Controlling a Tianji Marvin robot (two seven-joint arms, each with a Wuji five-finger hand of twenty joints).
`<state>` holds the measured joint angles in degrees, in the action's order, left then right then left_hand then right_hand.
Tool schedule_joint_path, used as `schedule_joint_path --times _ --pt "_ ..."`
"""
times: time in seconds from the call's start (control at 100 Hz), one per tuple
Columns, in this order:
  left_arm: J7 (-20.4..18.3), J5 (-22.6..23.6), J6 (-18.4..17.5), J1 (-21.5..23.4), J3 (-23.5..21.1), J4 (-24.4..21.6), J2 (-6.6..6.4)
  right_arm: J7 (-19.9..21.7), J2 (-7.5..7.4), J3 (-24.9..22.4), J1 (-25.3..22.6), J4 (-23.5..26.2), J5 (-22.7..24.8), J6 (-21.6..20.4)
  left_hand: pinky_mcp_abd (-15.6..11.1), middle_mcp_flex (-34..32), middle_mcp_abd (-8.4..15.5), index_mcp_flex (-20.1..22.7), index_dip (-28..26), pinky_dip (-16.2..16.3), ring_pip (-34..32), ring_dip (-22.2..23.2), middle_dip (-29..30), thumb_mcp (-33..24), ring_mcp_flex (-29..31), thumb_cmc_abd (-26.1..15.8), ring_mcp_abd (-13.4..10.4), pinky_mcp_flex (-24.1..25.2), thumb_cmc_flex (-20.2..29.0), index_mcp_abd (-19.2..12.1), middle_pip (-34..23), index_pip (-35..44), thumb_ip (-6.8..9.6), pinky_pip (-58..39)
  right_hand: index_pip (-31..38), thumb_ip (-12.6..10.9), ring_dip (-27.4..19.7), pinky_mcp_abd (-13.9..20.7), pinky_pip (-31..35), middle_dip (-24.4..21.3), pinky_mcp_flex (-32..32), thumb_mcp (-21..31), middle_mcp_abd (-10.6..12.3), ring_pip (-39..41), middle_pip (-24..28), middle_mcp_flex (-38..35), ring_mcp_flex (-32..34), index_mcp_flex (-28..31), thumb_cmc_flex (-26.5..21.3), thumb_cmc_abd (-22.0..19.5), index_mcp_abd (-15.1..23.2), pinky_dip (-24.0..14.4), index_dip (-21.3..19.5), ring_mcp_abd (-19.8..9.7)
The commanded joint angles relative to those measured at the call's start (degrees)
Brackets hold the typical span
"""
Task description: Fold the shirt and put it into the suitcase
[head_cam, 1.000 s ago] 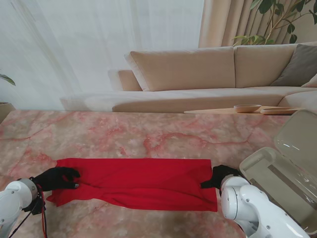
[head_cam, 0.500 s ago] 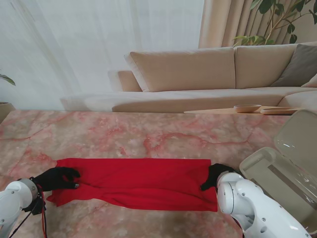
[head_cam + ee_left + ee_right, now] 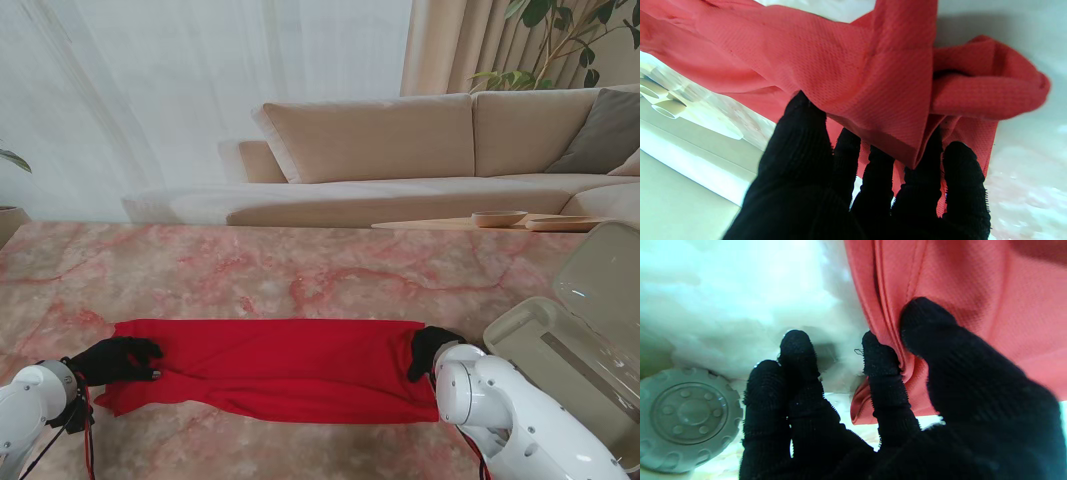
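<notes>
My left hand point(image 3: 853, 186) and right hand point(image 3: 893, 406) each pinch an end of the shirt point(image 3: 285, 365); no readable writing.

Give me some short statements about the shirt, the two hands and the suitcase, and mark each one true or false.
1. The red shirt lies in a long strip on the table. True.
2. The suitcase is closed. False: its lid stands open.
3. The right hand pinches the shirt's edge. True.
4. The left hand is away from the shirt. False: it grips the shirt's other end.
5. The shirt is already inside the suitcase. False: it is on the table.
</notes>
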<state>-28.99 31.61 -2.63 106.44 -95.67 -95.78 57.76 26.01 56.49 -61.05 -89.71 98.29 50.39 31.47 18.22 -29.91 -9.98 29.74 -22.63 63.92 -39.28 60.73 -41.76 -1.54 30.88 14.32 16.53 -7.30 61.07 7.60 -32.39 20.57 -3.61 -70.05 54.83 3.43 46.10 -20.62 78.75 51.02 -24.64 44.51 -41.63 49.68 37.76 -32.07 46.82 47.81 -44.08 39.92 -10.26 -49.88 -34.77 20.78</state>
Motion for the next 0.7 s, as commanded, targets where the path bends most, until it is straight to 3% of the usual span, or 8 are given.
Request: schedule_joint_path --times 0.0,0.12,0.27,0.36,0.55,0.69 --pt "-0.5 0.1 0.5 1.1 0.8 1.2 0.27 2.2 0.73 0.8 -2.0 -3.1 -1.7 -1.1 1.5 0.2 -0.9 0.7 0.1 -0.6 0.6 -0.4 2.0 2.1 -0.5 -2.0 1.4 0.4 2.0 1.0 1.8 0.2 1.58 0.3 1.4 0.7 -0.8 1.8 -0.7 -5.6 1.2 2.7 23.1 -2.4 -0.7 -2.6 -3.7 0.2 -3.5 1.1 1.9 -0.3 -0.5 -5.0" --pt "-0.4 -0.1 0.6 1.1 0.9 1.2 0.3 1.9 0.82 0.3 -2.2 -3.2 -3.0 -2.3 1.6 0.1 -1.0 0.9 0.1 -0.6 0.5 -0.4 2.0 2.1 -0.4 -2.0 1.4 0.3 1.9 0.9 1.7 0.3 1.58 0.2 2.3 -0.8 -1.4 2.4 -0.9 -5.3 2.2 5.4 23.2 -3.9 -0.2 -1.5 -5.2 -1.2 -3.7 0.2 -0.1 -0.5 -4.0 -5.0" --pt "0.1 -0.3 0.6 1.2 0.9 1.3 0.41 0.0 1.25 -1.0 -2.8 -3.4 -5.9 -3.7 1.5 0.0 -1.0 0.9 0.1 -0.6 0.3 -0.3 1.9 2.1 -0.3 -2.3 1.5 0.3 1.9 1.0 1.7 0.4 1.58 0.1 2.7 -1.8 -2.5 4.1 0.6 -5.1 2.6 9.0 22.9 -5.0 1.0 0.5 -7.2 -4.1 -3.3 -2.7 -3.3 -1.2 -11.6 -4.9" --pt "0.7 -0.5 0.7 1.3 0.9 1.3 0.54 -2.0 1.71 -2.2 -3.8 -3.2 -7.2 -4.9 1.6 -0.1 -1.0 0.9 0.1 -0.6 0.2 -0.3 1.9 2.1 -0.3 -2.4 1.5 0.3 2.0 1.0 1.6 0.4 1.57 0.0 4.0 -3.5 -3.2 5.1 2.1 -5.1 2.1 13.1 22.8 -5.2 1.9 1.1 -7.6 -4.8 -1.2 -3.3 -3.6 -1.4 -16.6 -4.9" --pt "2.2 -0.3 0.3 1.8 0.4 0.4 0.84 -11.1 3.71 -4.8 -6.2 -3.2 -10.5 -7.0 1.6 -0.2 -0.8 1.0 0.1 -0.6 0.1 -0.3 1.9 2.1 -0.2 -2.6 1.4 0.2 2.2 0.8 1.5 0.7 1.56 -0.2 7.2 -9.4 -3.6 5.1 4.6 -5.3 0.6 20.5 22.6 -4.0 3.4 0.2 -6.7 -3.8 2.7 -1.0 -3.4 -1.3 -21.4 -4.4" --pt "3.8 -0.3 0.1 2.6 -0.7 -0.5 1.21 -17.1 5.09 -6.4 -7.8 -2.8 -12.2 -8.6 1.6 -0.2 -0.8 1.1 0.0 -0.6 0.1 -0.3 1.9 2.1 -0.2 -2.8 1.4 0.1 2.3 0.9 1.5 0.9 1.55 -0.2 8.1 -11.4 -3.9 4.8 4.9 -5.4 0.4 21.7 22.7 -4.2 3.9 -0.1 -6.5 -3.4 3.3 -0.5 -3.5 -1.1 -21.5 -4.2"
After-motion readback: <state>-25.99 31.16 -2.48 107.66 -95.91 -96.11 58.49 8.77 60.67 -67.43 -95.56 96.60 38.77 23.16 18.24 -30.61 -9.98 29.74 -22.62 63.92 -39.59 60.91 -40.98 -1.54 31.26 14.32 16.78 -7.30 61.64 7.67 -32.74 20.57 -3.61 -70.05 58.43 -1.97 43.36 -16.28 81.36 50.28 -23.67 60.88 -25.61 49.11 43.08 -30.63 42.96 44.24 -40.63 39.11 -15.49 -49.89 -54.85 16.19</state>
